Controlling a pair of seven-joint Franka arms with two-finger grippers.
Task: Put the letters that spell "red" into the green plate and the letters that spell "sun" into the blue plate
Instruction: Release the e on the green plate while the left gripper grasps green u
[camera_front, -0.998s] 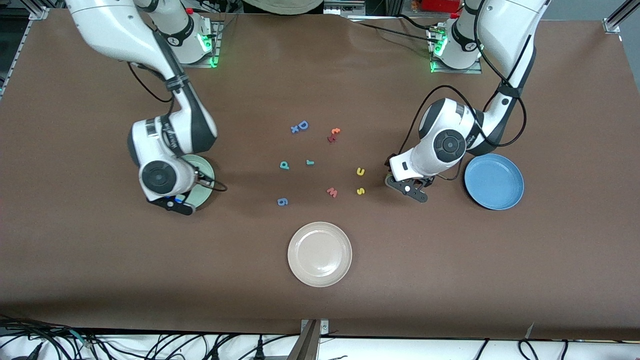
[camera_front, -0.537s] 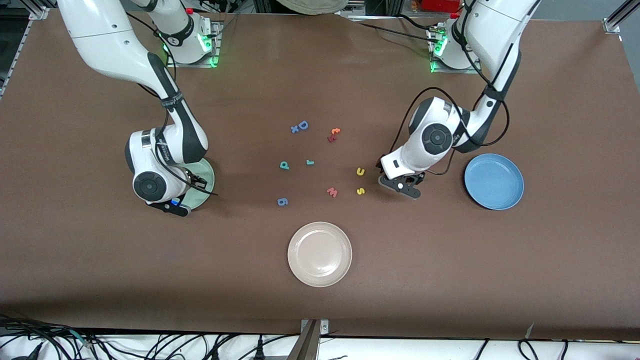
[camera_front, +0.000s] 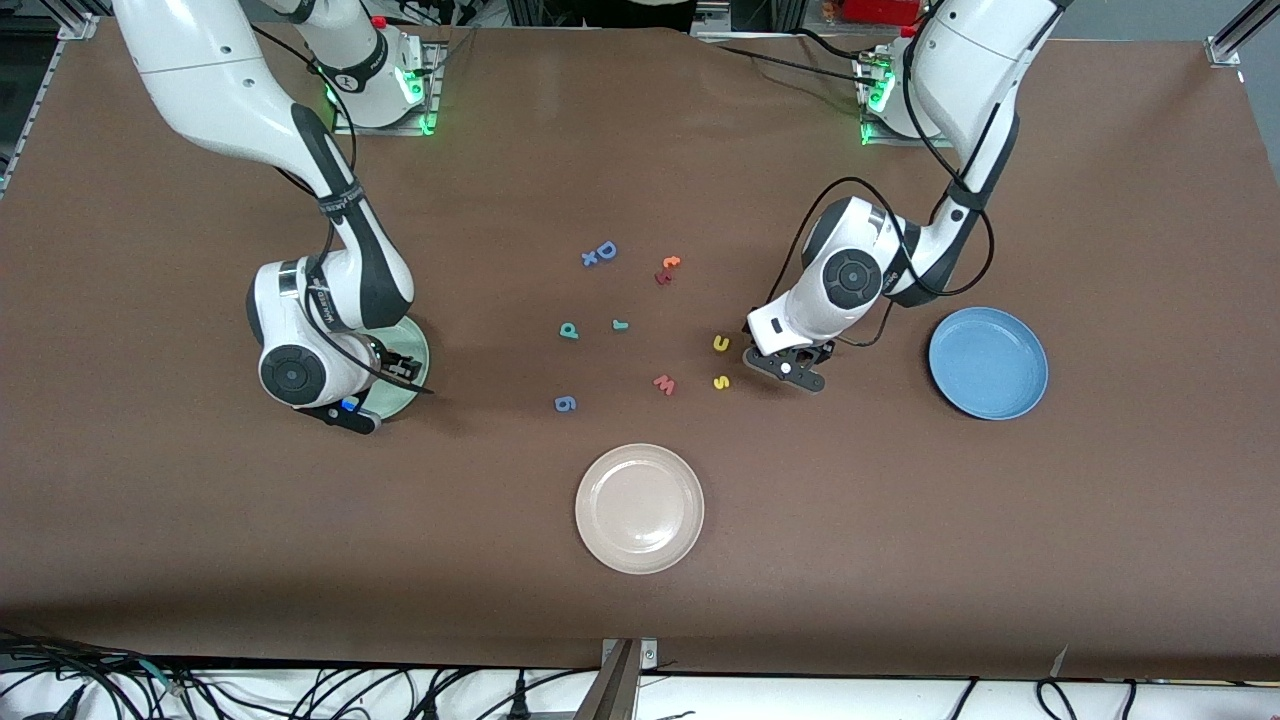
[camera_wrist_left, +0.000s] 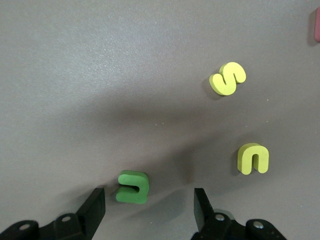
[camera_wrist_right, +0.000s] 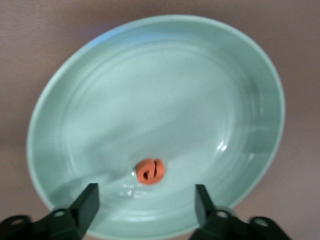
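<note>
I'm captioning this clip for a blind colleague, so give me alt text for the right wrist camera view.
A small orange letter "e" lies inside the pale green plate, which fills most of the view over a brown table. The right gripper hovers over the plate with its two dark fingers spread open on either side of the letter, not touching it.

1. Beige-white plate (camera_front: 639, 508): on the table, nearest the front camera.
2. Blue capital "D" (camera_front: 606, 250): small blue "x" (camera_front: 590, 259) touching it.
3. Blue "g" (camera_front: 565, 403): lies flat.
4. Pinkish-red "w" (camera_front: 664, 384): lies flat.
5. Small red-orange letters (camera_front: 667, 269): two, touching.
</note>
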